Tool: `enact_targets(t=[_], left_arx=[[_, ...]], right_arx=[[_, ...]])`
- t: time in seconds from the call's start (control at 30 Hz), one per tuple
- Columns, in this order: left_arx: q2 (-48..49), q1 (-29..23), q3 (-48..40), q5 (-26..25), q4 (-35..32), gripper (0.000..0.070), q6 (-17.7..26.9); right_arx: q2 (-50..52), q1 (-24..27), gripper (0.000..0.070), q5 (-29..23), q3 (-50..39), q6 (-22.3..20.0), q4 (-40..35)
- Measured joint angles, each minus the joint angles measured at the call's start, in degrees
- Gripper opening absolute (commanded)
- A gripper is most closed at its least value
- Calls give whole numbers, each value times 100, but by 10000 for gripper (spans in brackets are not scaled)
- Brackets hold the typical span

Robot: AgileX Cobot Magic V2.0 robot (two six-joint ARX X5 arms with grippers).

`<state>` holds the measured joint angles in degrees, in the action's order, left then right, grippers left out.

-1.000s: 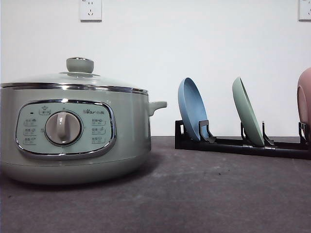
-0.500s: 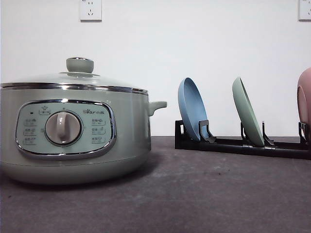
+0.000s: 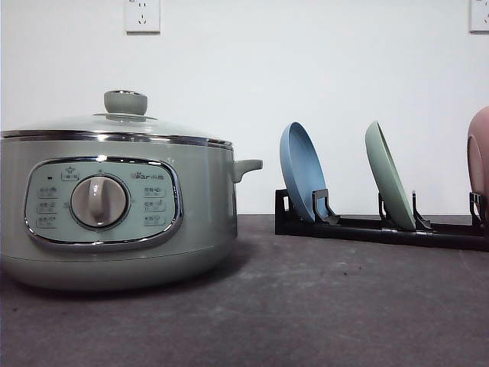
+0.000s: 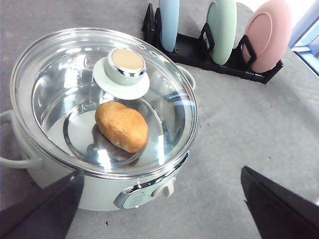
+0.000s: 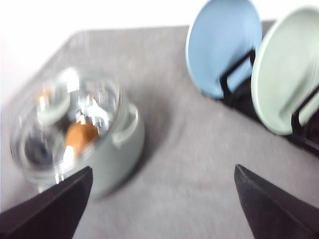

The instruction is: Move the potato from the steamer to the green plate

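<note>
**Potato under glass lid, both grippers wide open & empty**

Steamer (image 3: 114, 206) sits on the left of the dark grey table (image 3: 321, 306) in front view, control panel w/ central dial (image 3: 99, 202) facing the cam, small side handle (image 3: 247, 167) sticking out toward the rack. Glass lid (image 4: 65, 94) is on, green knob (image 4: 126, 63) at its centre. Potato (image 4: 121, 126) lies inside on the shiny pot floor, seen through the lid in left wrist view, partly beneath the knob; also visible as a blurred orange blob in right wrist view.

Black plate rack (image 3: 367, 228) stands to the right of the steamer, near the white wall, well apart from the pot. Plates stand on edge in it, tilted: blue plate (image 3: 302, 180) nearest the steamer, green plate (image 3: 388, 183) next, pink plate (image 3: 479, 157) at the far right, cut by frame edge.

Left gripper (image 4: 164, 209): dark fingers (image 4: 45, 211) spread far apart, nothing betw. them, above the table on the panel side of the steamer. Right gripper (image 5: 164, 209): fingertips (image 5: 271, 209) likewise spread wide, holding nothing, above bare table betw. steamer & rack. Right wrist pic is blurred, so fine detail can't be told.

Two wall sockets (image 3: 142, 15) high on the wall.
</note>
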<state>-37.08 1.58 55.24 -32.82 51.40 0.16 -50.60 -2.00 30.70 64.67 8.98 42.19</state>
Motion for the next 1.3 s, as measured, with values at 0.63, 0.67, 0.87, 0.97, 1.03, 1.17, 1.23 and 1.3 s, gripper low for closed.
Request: enact_targets(t=[0.63, 0.67, 0.87, 0.97, 1.03, 1.17, 1.23, 1.3], left_arx=[[0, 0, 0, 0, 0, 641, 1], [0, 0, 0, 0, 0, 641, 0], [0, 0, 0, 0, 0, 641, 0], [0, 0, 0, 0, 0, 641, 0], [0, 0, 0, 0, 0, 641, 1], [0, 0, 0, 0, 0, 641, 0], [0, 0, 0, 0, 0, 641, 1], [0, 0, 0, 0, 2, 641, 2]], right_arx=[[-3663, 0, 575, -393, 3049, 203, -136], [-3813, -1, 576, -394, 3134, 203, -172], [-4493, -38, 574, -621, 3285, 203, -446], [-4765, -52, 557, -681, 3285, 205, -569], [-4919, -52, 533, -687, 3285, 205, -656], [-5180, -63, 531, -732, 3285, 205, -793], [-5303, -87, 530, -816, 3285, 205, -857], [-5424, -121, 521, -847, 3285, 205, -924]])
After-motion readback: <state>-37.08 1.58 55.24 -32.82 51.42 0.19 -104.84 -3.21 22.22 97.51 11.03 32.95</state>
